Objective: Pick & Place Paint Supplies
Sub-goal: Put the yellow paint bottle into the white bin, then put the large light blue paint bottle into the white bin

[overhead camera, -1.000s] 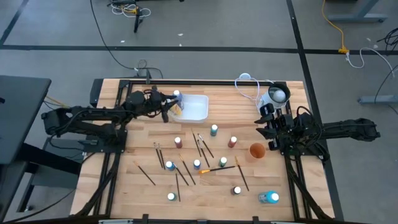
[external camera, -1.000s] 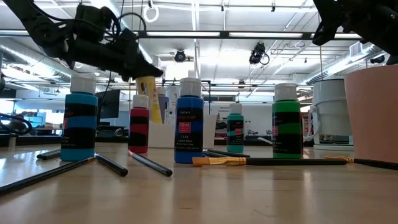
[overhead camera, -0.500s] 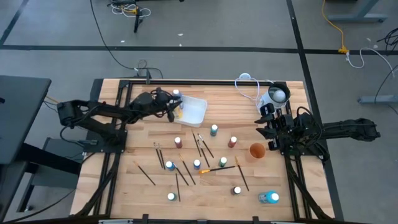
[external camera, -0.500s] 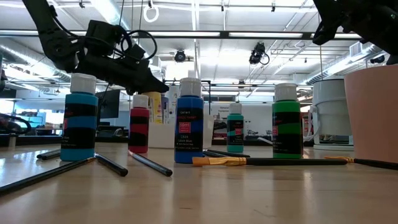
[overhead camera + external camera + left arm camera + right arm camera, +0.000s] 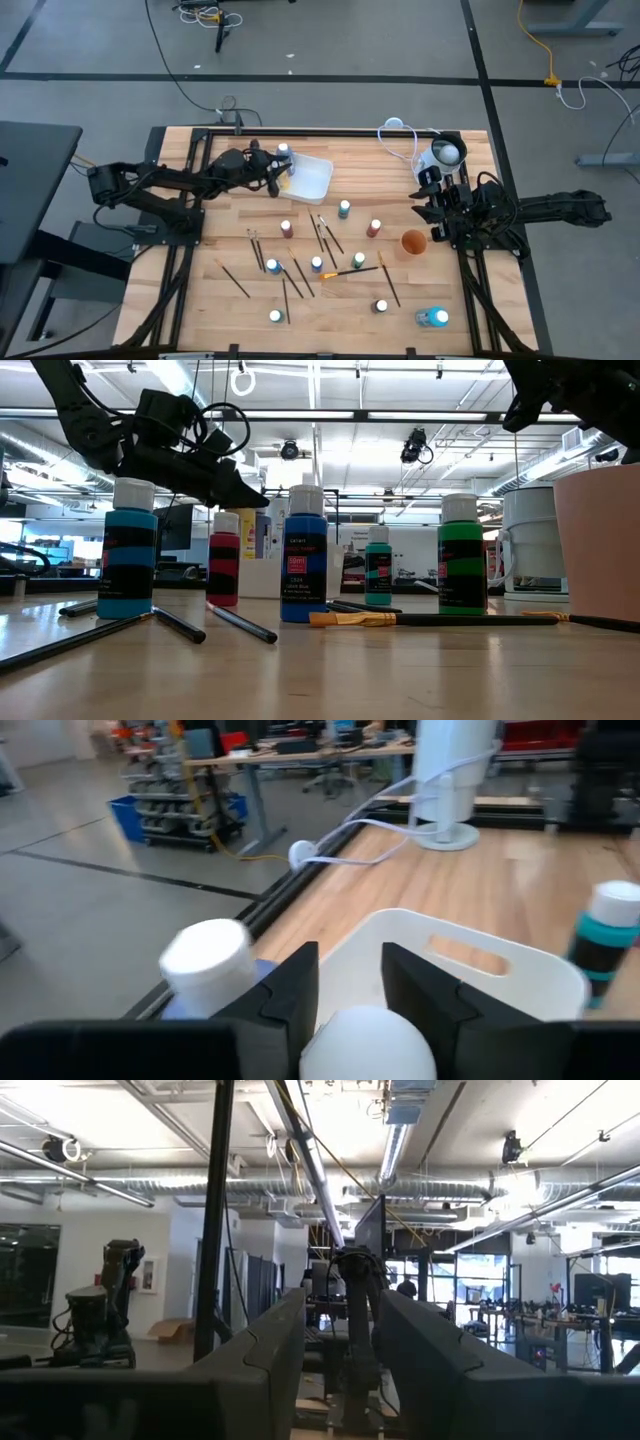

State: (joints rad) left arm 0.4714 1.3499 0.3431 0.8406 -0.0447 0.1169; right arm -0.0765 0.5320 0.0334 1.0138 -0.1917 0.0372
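I am hovering my left tool over the white plastic bin on the wooden counter, fingers parted, nothing gripped; two white-capped bottles are sitting inside, and lifting carelessly risks clipping them. My right tool is waiting, parted narrowly.

Both arms raised — jaws parted, empty.

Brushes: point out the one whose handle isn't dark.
The orange-handled brush, lying near the table's middle between the small bottles. Every other brush on the table has a thin dark handle.
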